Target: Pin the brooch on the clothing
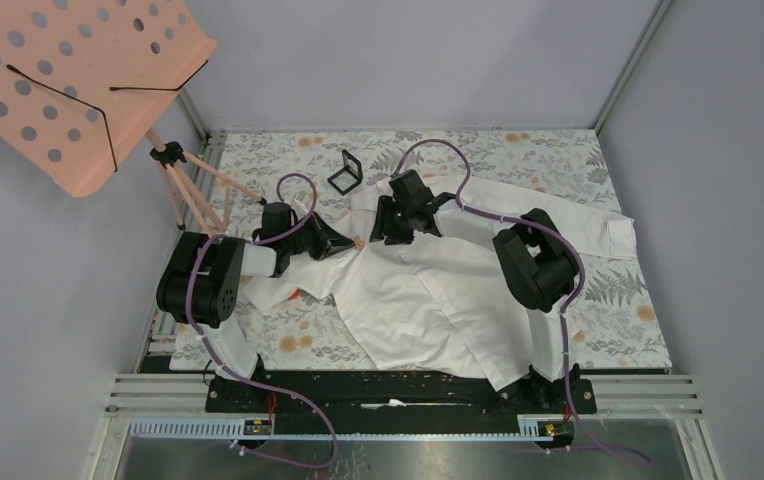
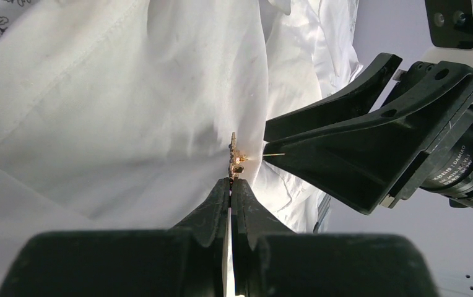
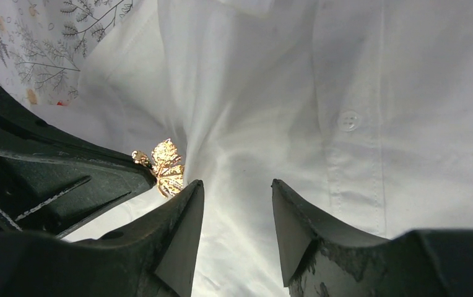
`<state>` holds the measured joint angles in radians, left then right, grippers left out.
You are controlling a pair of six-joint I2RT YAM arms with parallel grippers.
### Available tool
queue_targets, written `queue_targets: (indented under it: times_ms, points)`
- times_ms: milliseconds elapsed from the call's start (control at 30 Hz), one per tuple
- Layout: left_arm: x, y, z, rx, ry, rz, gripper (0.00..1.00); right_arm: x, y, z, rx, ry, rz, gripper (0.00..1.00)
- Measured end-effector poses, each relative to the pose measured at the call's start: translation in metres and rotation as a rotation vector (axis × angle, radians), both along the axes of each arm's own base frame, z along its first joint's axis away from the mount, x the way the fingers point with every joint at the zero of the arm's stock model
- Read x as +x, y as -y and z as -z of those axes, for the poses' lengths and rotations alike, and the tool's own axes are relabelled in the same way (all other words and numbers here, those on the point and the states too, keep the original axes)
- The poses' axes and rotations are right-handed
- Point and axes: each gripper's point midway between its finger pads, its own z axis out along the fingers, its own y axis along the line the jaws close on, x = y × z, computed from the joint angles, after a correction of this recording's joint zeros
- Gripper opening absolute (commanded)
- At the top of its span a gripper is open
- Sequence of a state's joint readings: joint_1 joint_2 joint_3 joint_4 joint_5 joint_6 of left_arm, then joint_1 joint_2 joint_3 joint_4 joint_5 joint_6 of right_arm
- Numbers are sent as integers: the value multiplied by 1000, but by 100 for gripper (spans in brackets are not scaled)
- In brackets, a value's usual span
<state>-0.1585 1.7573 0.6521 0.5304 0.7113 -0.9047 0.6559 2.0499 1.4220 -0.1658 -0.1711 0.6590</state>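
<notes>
The white shirt (image 1: 438,290) lies creased across the floral tablecloth. My left gripper (image 2: 231,180) is shut on the brooch (image 2: 235,159), seen edge-on at its tips, its thin pin pointing right. The brooch is held against the shirt fabric (image 2: 129,93). In the right wrist view the brooch (image 3: 166,166) looks like a small golden leaf-shaped ornament beside the left gripper's finger (image 3: 67,173). My right gripper (image 3: 237,185) is open and empty just above the shirt (image 3: 358,93), its left fingertip close to the brooch. In the top view both grippers, left (image 1: 343,243) and right (image 1: 383,232), meet near the shirt's collar.
A small black square case (image 1: 345,172) stands behind the shirt. A pink perforated board (image 1: 68,80) on a tripod (image 1: 198,190) overhangs the back left. A small red block (image 1: 293,295) lies by the shirt's left sleeve. Grey walls enclose the table.
</notes>
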Motion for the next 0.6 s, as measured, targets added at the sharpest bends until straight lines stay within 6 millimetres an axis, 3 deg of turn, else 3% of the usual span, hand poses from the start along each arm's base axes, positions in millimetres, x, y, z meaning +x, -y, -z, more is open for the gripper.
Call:
queue_targets:
  times_ms: [600]
  points:
    - [0, 2, -1, 2, 10, 8, 0, -1, -14, -10, 83, -12, -12, 50]
